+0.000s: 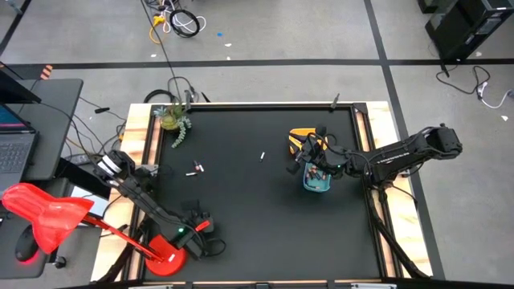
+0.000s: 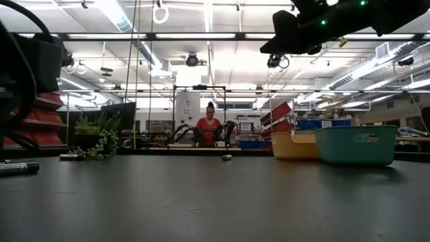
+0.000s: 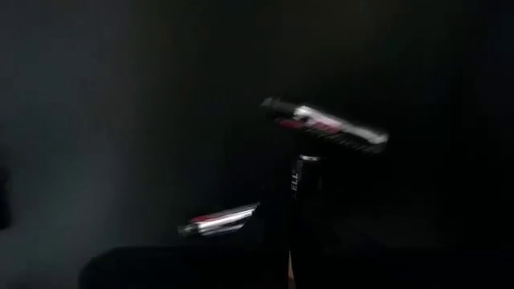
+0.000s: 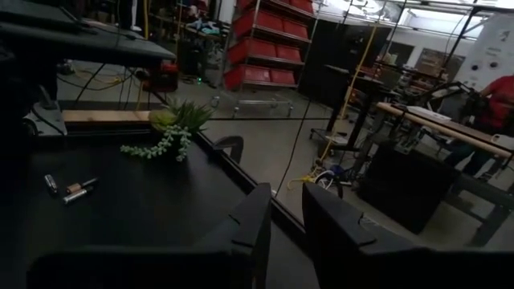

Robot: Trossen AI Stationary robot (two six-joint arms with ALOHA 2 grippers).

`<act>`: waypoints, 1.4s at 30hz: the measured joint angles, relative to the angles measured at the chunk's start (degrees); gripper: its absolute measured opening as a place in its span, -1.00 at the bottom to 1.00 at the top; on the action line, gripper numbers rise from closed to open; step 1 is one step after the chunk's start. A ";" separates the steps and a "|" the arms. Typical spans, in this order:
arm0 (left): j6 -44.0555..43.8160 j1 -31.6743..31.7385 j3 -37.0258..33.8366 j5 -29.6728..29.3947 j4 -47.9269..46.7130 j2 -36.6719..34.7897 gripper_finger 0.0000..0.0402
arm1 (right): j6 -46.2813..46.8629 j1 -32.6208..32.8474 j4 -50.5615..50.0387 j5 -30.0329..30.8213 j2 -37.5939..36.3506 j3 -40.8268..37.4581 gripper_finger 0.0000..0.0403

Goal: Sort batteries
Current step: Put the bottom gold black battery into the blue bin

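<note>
while the left gripper (image 1: 197,233) sits low at the near left corner of the black table (image 1: 241,233), its fingers are fully closed, and whether they pinch anything cannot be told. further back, a few batteries (image 1: 195,169) lie on the mat near the plant (image 1: 173,120), with one pale battery (image 1: 262,156) alone toward the middle. at the right, the right gripper (image 1: 309,164) hangs above the teal tray (image 1: 316,185) beside the yellow tray (image 1: 299,138), fingers (image 4: 249,229) slightly apart, holding nothing visible.
</note>
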 joint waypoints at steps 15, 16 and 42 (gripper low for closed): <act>2.41 1.35 3.93 -2.30 -5.21 -0.14 -1.00 | 0.02 0.00 -0.28 0.00 -0.02 0.00 -0.59; 2.66 1.68 4.00 -2.44 -5.40 -0.29 -1.00 | 0.06 0.00 -0.48 0.00 -0.02 0.00 -0.59; 60.39 29.99 5.28 -13.54 34.86 -3.43 -1.00 | 9.76 7.13 -4.28 -3.10 7.63 -0.04 -0.59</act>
